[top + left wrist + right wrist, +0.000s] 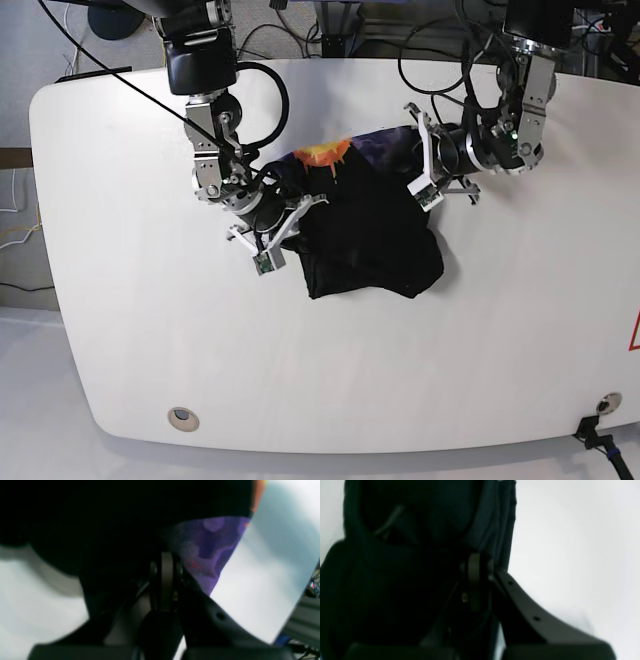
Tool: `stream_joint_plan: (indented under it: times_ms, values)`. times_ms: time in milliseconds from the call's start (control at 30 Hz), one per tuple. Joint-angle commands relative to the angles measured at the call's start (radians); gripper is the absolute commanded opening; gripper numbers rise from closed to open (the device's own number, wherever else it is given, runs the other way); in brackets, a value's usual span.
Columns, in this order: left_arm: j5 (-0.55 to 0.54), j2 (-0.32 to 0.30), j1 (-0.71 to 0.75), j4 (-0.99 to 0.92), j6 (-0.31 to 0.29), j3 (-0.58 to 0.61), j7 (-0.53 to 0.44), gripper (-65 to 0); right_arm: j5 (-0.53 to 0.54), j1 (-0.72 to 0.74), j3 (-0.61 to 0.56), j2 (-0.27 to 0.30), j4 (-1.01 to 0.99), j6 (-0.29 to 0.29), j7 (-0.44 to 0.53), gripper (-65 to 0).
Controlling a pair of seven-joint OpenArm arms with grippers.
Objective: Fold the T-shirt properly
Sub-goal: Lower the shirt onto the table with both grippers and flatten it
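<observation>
On the left of the base view, the right gripper [290, 205] sits at the near-left edge of the T-shirt [365, 240], its fingertips lost against the black cloth. Its own wrist view is dark and blurred, but the jaws there look pinched together on a bunched fold of the fabric [490, 517], with white table [570, 542] to the side. The T-shirt lies crumpled in the middle of the table [130, 300], with an orange-yellow print showing at its far edge and most of the design hidden in folds. On the right, the left gripper [420, 160] meets the shirt's far-right corner. Its wrist view shows the jaws clenched on cloth by a purple patch [210, 545]; much of that frame is black.
</observation>
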Motion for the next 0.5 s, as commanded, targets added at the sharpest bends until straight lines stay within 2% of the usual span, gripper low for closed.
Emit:
stream_joint_plan:
  times_ms: [0, 200, 333, 467]
  values:
    - [0.003, -0.025, -0.053, -0.041, 0.007, -0.004, -0.012, -65.0, -0.002, -0.015, 0.0, 0.023, 0.046, 0.0, 0.005, -62.5]
    - [0.002, -0.06, -0.157, -0.102, 0.007, -0.004, -0.01, -65.0, -0.003, -0.122, 0.0, 0.036, 0.16, -0.003, 0.0, -62.5]
    - [-0.001, -0.059, -0.142, -0.073, 0.007, -0.005, -0.007, -65.0, -0.003, -0.127, 0.0, 0.033, 0.167, -0.003, 0.0, -62.5]
    - [-0.001, -0.052, -0.065, -0.028, 0.007, -0.005, 0.014, -65.0, -0.003, -0.067, 0.0, 0.033, 0.127, -0.003, 0.0, -62.5]
